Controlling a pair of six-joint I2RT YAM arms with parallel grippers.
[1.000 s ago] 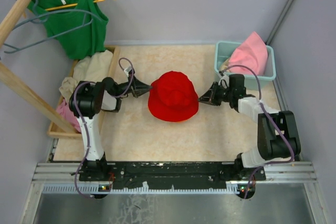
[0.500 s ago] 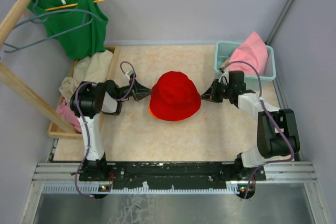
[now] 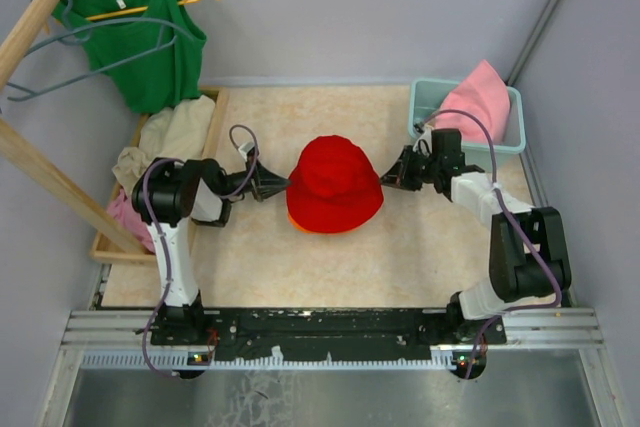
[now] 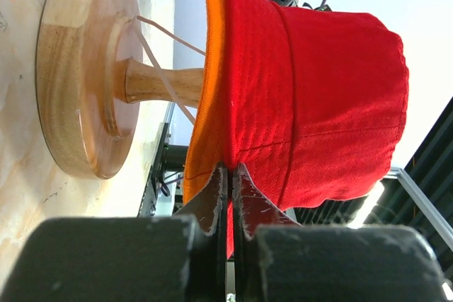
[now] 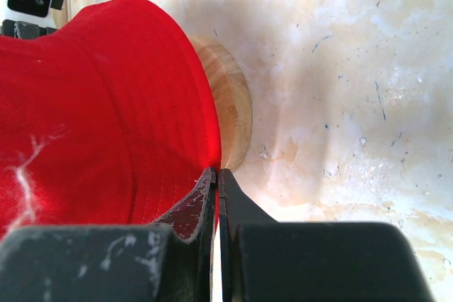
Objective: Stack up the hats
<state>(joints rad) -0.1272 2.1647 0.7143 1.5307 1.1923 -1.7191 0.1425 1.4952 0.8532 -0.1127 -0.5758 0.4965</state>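
L tool [image 3: 281,185] & R tool [image 3: 392,179] each clamp shut on red hat [image 3: 333,182] brim, opp. sides. Red hat sits over orange hat [image 4: 209,104] on wooden stand [image 4: 85,68], mid bench [image 3: 400,247]. Beyond, far R: pink fabric [image 3: 475,102] in teal bin [image 3: 420,102].

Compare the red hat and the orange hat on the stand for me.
The red hat lies on top, crown fully in view; the orange hat sits beneath it, only a strip of brim showing. The red hat's brim is pinched by the left gripper and right gripper; the orange hat looks ungripped. Both are soft brimmed hats on the wooden stand.
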